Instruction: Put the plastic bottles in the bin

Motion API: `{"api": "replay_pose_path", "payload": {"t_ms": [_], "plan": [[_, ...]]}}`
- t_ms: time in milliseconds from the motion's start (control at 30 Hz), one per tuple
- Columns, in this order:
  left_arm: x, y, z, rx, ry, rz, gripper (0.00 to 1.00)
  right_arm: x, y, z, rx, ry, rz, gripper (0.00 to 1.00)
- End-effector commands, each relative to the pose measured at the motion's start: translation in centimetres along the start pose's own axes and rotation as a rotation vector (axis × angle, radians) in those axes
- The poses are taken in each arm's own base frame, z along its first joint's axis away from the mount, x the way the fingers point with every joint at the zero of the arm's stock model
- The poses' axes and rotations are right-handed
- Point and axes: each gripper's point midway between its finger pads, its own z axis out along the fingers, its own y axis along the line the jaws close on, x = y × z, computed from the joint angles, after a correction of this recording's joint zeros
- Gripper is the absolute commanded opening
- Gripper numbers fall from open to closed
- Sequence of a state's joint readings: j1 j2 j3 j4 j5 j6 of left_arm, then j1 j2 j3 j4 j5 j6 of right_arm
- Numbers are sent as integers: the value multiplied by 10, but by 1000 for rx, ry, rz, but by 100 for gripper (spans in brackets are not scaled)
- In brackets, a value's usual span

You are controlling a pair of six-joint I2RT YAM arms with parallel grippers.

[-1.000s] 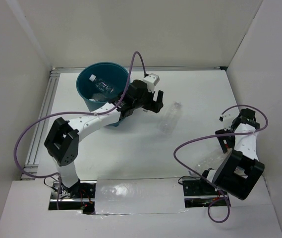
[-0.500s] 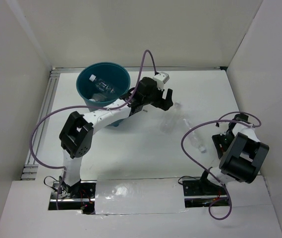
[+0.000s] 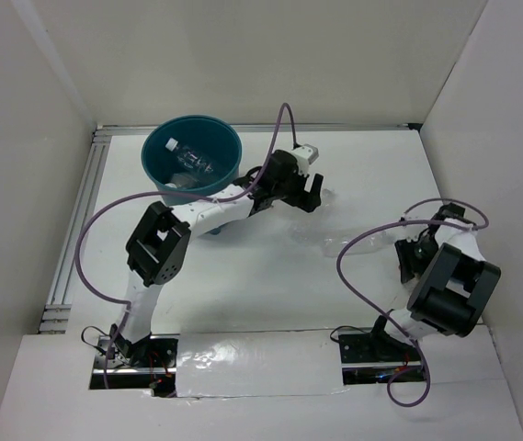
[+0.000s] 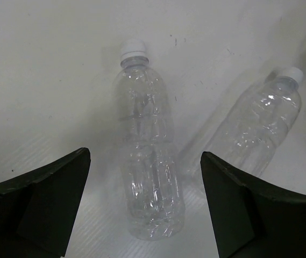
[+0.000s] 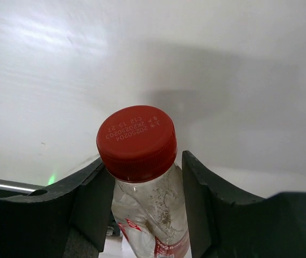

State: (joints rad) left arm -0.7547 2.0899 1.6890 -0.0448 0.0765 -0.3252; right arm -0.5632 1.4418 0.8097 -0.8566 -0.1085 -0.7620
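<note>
My left gripper (image 4: 144, 209) is open and hovers short of a clear bottle with a white cap (image 4: 147, 156) that lies on the white table. A second clear white-capped bottle (image 4: 263, 126) lies just to its right. In the top view the left gripper (image 3: 314, 195) is right of the teal bin (image 3: 226, 147), which holds at least one clear bottle (image 3: 187, 163). My right gripper (image 5: 144, 199) is shut on the neck of a clear bottle with a red cap (image 5: 136, 141). In the top view the right gripper (image 3: 406, 252) is at the right side of the table.
White walls enclose the table on the left, back and right. An aluminium rail (image 3: 77, 220) runs along the left edge. Purple cables (image 3: 353, 276) loop from both arms over the table.
My left arm has reached right, away from the bin, and now hovers short of the clear bottle. My right arm has folded and its wrist has shifted left.
</note>
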Motion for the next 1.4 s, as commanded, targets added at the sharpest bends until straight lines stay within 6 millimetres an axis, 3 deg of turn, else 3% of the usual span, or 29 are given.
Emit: {"api": "replay_pose_path", "payload": {"t_ms": [0,33,67,133,167,200,233,267,300,333,467,533,567,600,633,700,733,767,867,1033,1167,1267,1300,1333,1367], "plan": [[-19,-18,3,49,-44,15,96,-55,-4,-44,-18,-219,-60,1],[-18,-19,6,58,-40,15,96,-65,2,-53,-56,-263,-66,0],[-16,-24,7,54,-41,31,97,-85,-5,-73,-38,-332,-84,0],[-7,-24,10,40,-20,34,99,-108,-8,-91,-54,-404,-93,0],[0,-18,14,14,-4,41,99,-122,-4,-103,-89,-460,-88,0],[5,-15,17,2,4,40,99,-143,-12,-132,-56,-543,-111,0],[9,-18,17,-2,15,44,99,-155,-13,-143,-63,-584,-119,0],[12,-14,20,-14,21,54,99,-171,-7,-158,-108,-655,-138,0],[19,-19,21,-8,34,59,99,-189,-7,-190,-96,-745,-170,0],[30,-18,25,-19,54,73,99,-201,-4,-205,-118,-801,-192,0],[48,-9,30,-107,82,88,99,-261,35,-301,-243,-1173,-414,0],[56,-4,32,-153,93,97,99,-278,60,-330,-297,-1269,-478,0],[59,1,34,-174,97,99,99,-293,89,-354,-290,-1349,-602,0],[67,2,36,-200,111,108,99,-300,103,-359,-288,-1370,-639,0],[61,3,35,-212,97,109,99,-308,138,-376,-306,-1410,-730,0],[70,12,37,-250,116,114,99,-328,160,-378,-302,-1407,-739,0],[71,14,36,-263,122,115,99,-331,172,-397,-288,-1439,-781,0],[71,14,36,-263,122,115,99,-335,189,-399,-317,-1439,-807,0],[66,4,31,-234,93,116,99,-345,201,-401,-351,-1444,-771,0],[63,-2,26,-223,82,120,99,-344,209,-407,-322,-1472,-758,0],[48,-31,5,-161,17,160,99,-336,218,-419,-342,-1496,-769,0],[36,-45,-22,-134,-47,185,99,-336,249,-428,-424,-1530,-797,0],[40,-53,-27,-111,-45,191,99,-335,261,-433,-455,-1546,-822,0],[54,-54,-31,-107,-20,199,99,-333,285,-438,-510,-1560,-853,0],[55,-50,-35,-123,-14,201,99,-341,299,-436,-541,-1579,-872,0]]}}
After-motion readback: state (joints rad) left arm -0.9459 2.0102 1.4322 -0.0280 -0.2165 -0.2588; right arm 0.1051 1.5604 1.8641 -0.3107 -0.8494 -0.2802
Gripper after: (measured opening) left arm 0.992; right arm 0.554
